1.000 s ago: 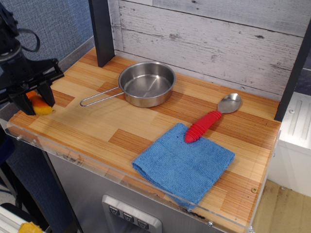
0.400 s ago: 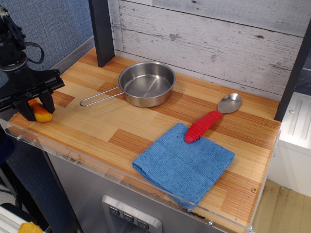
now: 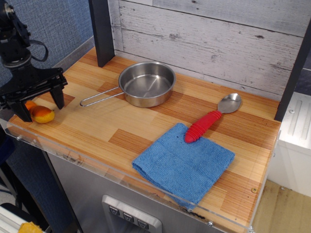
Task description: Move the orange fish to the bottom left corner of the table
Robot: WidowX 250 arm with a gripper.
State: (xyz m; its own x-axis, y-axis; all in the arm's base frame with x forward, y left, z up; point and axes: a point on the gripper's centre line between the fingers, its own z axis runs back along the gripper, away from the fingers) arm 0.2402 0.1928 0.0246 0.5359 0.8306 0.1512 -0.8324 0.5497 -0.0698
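Observation:
The orange fish (image 3: 40, 114) lies on the wood-plank table (image 3: 112, 131) near its front left corner, just inside the clear acrylic rim. My gripper (image 3: 41, 105) hangs right above it with its black fingers (image 3: 58, 96) spread wide apart, one on each side of the fish and still down at its level. The jaws are open and empty. Part of the fish's left end is hidden behind the left finger.
A steel pan (image 3: 146, 83) with a wire handle stands at the back middle. A red-handled spoon (image 3: 210, 119) lies right of centre, its handle tip on a folded blue cloth (image 3: 183, 163) at the front. A dark post (image 3: 101, 30) stands at the back left.
The gripper has opened and let go of the fish but is still down around it. The fish now lies free on the table at the front left corner.

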